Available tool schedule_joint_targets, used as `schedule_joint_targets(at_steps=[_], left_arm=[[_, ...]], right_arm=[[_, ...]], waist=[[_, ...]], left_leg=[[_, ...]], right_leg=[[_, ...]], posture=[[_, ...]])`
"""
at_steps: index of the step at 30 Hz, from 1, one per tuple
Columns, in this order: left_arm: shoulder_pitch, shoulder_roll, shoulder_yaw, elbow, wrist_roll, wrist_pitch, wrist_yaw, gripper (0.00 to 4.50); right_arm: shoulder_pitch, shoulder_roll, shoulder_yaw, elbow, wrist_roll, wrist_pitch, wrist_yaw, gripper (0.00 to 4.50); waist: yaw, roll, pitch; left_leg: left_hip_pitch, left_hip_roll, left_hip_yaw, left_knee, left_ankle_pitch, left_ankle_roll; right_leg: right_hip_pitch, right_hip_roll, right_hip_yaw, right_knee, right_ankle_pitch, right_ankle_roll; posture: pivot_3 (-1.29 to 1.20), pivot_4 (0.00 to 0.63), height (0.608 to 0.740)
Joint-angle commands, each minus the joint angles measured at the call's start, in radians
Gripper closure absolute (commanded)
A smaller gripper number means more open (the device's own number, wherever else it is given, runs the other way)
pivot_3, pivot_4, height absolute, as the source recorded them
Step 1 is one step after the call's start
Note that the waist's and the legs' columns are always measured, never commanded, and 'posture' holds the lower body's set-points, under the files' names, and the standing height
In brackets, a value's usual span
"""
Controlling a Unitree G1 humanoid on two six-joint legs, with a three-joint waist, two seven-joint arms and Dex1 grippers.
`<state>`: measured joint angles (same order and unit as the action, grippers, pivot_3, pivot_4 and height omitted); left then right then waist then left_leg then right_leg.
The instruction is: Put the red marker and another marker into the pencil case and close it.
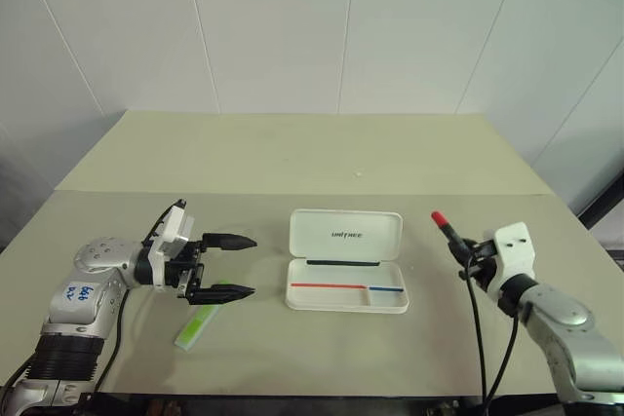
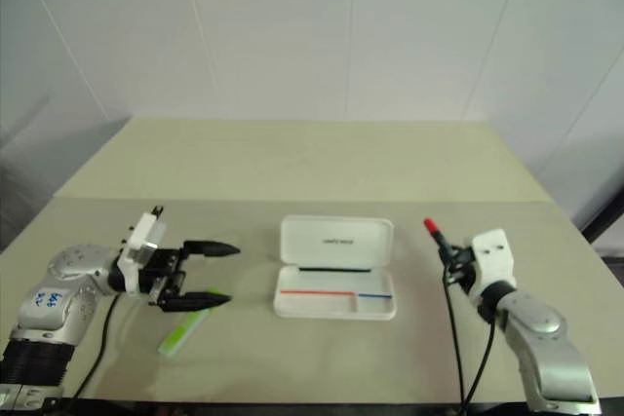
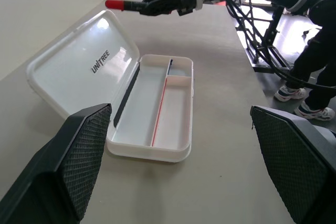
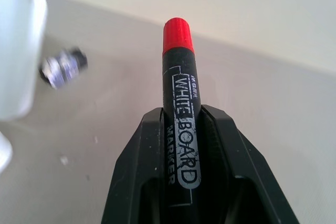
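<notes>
Lying nearest of all, just below the lower finger of the left gripper [image 1: 229,266], the lime-green highlighter [image 1: 198,326] is seen flat on the beige table [image 1: 292,158], untouched. The left gripper is held level over the table with its two black fingers [image 3: 79,156] spread wide and nothing between them; the fingertips are pointed toward the pencil case [image 1: 346,275].

Beyond those fingertips, the white hard case is found open, its lid tilted back and lettered in grey (the word reads UNITREE in the left wrist view), its tray marked by a red stripe and a shorter blue one. The tray is empty of markers.

Past the far side of the case, the right gripper [image 1: 466,248] is raised clear of the table and is clenched on the red marker [image 1: 446,228]. The black barrel, printed WHITEBOARD MARKER, is pinched between the two fingers [image 4: 136,182], and the red cap is projected well ahead of the fingertips. A small purple-and-white object [image 4: 63,67] with black ends is seen on the table beyond them, off to one side of the cap.
</notes>
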<state>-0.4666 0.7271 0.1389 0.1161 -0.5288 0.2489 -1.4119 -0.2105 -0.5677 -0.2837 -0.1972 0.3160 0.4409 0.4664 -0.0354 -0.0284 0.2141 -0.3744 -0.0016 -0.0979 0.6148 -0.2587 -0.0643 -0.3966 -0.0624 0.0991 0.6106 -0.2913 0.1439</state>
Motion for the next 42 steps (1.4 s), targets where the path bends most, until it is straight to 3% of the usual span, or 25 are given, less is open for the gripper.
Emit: schedule_joint_targets(at_steps=[1,7,12,17,27,35,42], left_arm=[[-0.009,0.008,0.042,0.025,-0.006,-0.033,0.024,0.00],[0.023,0.003,0.065,0.047,-0.006,-0.081,0.045,0.00],[0.047,0.017,0.063,0.055,0.010,-0.112,0.040,0.00],[0.053,0.013,0.064,0.044,0.004,-0.119,0.045,0.00],[0.071,0.007,0.065,0.004,-0.007,-0.111,0.062,0.00],[0.084,-0.003,0.065,-0.025,-0.016,-0.102,0.076,0.00],[0.091,-0.010,0.062,-0.042,-0.019,-0.095,0.085,0.00]], right_arm=[[-0.032,-0.039,-0.039,-0.078,0.057,-0.011,0.051,3.11],[-0.092,-0.089,-0.017,-0.228,0.221,0.070,0.159,3.11],[-0.128,-0.156,0.074,-0.291,0.265,0.135,0.248,3.11],[-0.189,-0.236,0.255,-0.279,0.195,0.123,0.373,3.11],[-0.393,-0.193,0.526,-0.051,-0.088,-0.110,0.496,3.11],[-0.431,-0.167,0.623,0.115,-0.265,-0.300,0.549,3.11],[-0.414,-0.122,0.605,0.139,-0.289,-0.331,0.546,3.11]], waist=[[0.001,0.000,0.000],[0.003,0.000,0.000],[0.006,0.000,0.000],[0.004,0.000,0.000],[0.004,0.000,0.000],[0.004,0.000,0.000],[0.002,0.000,0.000]], left_leg=[[0.000,0.000,0.000,0.000,0.000,0.000],[0.000,0.000,0.000,0.000,0.000,0.000],[-0.001,0.000,0.000,0.000,0.000,0.000],[-0.001,0.000,0.000,0.000,0.000,0.000],[-0.002,0.000,0.000,0.000,0.000,0.000],[-0.004,0.000,0.000,-0.001,-0.001,-0.001],[-0.013,0.000,0.000,0.003,0.000,-0.002]], right_leg=[[0.000,0.000,0.000,0.000,0.000,0.000],[0.000,0.000,0.000,0.000,0.000,0.000],[0.000,-0.001,0.000,-0.001,0.000,0.000],[0.000,-0.001,0.000,-0.002,0.000,0.000],[-0.002,-0.001,-0.001,-0.002,0.000,0.000],[-0.005,-0.001,-0.001,-0.001,0.000,0.000],[-0.016,0.000,-0.001,0.005,0.000,0.000]], posture=[[0.00,0.150,0.740],[0.00,0.150,0.740],[0.00,0.150,0.740],[0.00,0.150,0.740],[0.00,0.150,0.740],[0.00,0.150,0.740],[0.00,0.150,0.740]])
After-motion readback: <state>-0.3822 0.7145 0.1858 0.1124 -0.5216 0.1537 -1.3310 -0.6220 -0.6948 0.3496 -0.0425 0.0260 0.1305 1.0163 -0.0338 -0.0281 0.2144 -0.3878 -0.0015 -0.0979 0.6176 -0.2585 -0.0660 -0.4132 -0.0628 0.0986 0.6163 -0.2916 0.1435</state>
